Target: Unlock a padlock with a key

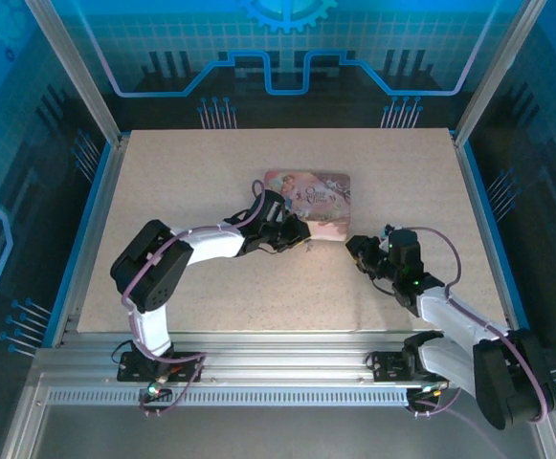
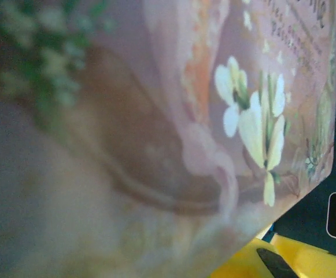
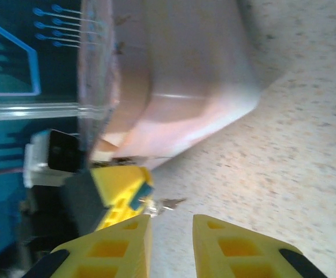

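- Speckled, stone-like table (image 1: 163, 191).
- Flat pink box (image 1: 308, 199) touching the left gripper (image 1: 295, 235); the left wrist view adds its printed white flowers. That gripper is nearly closed.
- Right gripper (image 3: 172, 227): blocky yellow fingers apart.
- Tiny glinting metal piece (image 3: 166, 202), padlock or key unclear, just ahead of them.

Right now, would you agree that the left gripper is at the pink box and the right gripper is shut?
Not quite: the right gripper is open, its yellow fingers apart, as the right wrist view shows. The left gripper is indeed at the pink box.
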### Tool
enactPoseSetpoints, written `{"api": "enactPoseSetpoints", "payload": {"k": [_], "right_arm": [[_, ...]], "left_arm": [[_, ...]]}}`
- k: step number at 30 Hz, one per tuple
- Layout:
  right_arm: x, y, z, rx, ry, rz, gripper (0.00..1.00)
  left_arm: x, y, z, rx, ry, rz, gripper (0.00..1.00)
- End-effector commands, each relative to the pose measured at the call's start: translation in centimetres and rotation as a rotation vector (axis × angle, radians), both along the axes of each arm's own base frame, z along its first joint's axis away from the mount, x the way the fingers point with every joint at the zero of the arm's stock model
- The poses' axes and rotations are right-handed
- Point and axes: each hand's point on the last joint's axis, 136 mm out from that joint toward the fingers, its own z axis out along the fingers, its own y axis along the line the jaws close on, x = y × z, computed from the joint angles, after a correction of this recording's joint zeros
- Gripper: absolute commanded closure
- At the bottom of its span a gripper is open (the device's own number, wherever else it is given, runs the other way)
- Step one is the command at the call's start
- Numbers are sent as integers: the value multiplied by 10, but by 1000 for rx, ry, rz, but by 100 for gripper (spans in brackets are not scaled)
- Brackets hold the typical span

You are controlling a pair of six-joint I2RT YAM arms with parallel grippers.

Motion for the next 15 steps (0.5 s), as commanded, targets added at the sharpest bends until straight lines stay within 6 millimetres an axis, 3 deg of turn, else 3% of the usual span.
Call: {"api": "enactPoseSetpoints", "payload": {"k": [1,8,15], "right_arm": [[-18,-3,-14,-117,58,97,74],[-22,7,-2,-250,13,236,74],[-19,30,11,-398,-67,377,74]], "left_arm": [[-1,-6,34,-12,-44,-17,100],[-5,-10,41,5,-48,-18,100],[-4,-11,42,-8,-42,-15,100]]}}
